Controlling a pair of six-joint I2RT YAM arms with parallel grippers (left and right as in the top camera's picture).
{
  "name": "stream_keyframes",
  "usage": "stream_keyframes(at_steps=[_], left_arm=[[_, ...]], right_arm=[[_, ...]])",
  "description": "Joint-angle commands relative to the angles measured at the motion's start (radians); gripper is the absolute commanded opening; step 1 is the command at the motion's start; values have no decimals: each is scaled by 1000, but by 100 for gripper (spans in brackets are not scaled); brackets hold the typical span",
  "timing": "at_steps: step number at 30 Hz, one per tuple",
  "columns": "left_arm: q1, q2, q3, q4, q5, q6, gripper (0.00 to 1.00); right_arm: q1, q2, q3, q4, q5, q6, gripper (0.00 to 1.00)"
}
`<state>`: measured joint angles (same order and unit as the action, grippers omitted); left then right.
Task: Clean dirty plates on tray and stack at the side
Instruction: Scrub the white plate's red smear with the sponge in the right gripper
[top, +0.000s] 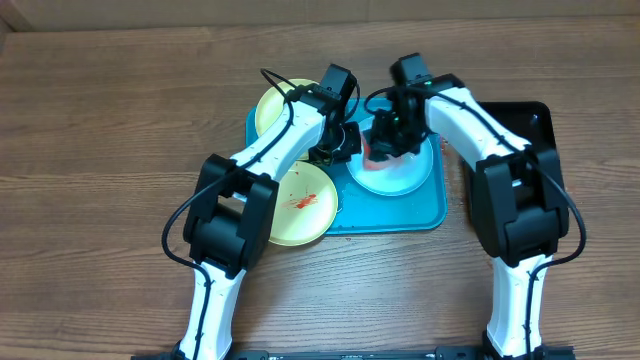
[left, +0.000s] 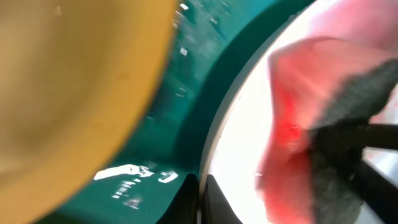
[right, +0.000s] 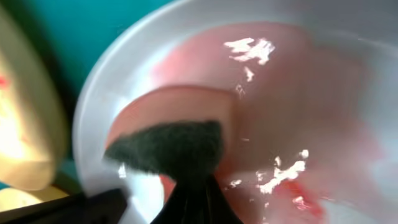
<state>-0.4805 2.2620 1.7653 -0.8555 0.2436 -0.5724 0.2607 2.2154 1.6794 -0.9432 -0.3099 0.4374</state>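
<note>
Only wrist view: right end effector (right: 186, 183) clenches sponge (right: 165, 146) on plate (right: 298, 106) — left end effector (top: 335, 143) unclear.

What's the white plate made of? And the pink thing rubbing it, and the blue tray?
The white plate looks like plastic: smooth and glossy, with bright glints on its wet pinkish film. The sponge seems to be soft pink foam with a dark, fuzzy scrubbing layer. The tray is probably hard plastic too: turquoise and shiny, with light reflecting off it.
</note>
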Motion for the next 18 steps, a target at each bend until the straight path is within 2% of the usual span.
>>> stream_keyframes(at_steps=[1, 8, 18], left_arm=[[-5, 6, 28, -1, 20, 15, 4], [-5, 6, 28, 7, 20, 15, 4], [-4, 6, 28, 19, 20, 15, 4]], right_arm=[[-88, 24, -6, -54, 100, 0, 4], [-127, 23, -4, -168, 97, -76, 4], [-60, -16, 1, -253, 84, -101, 4]])
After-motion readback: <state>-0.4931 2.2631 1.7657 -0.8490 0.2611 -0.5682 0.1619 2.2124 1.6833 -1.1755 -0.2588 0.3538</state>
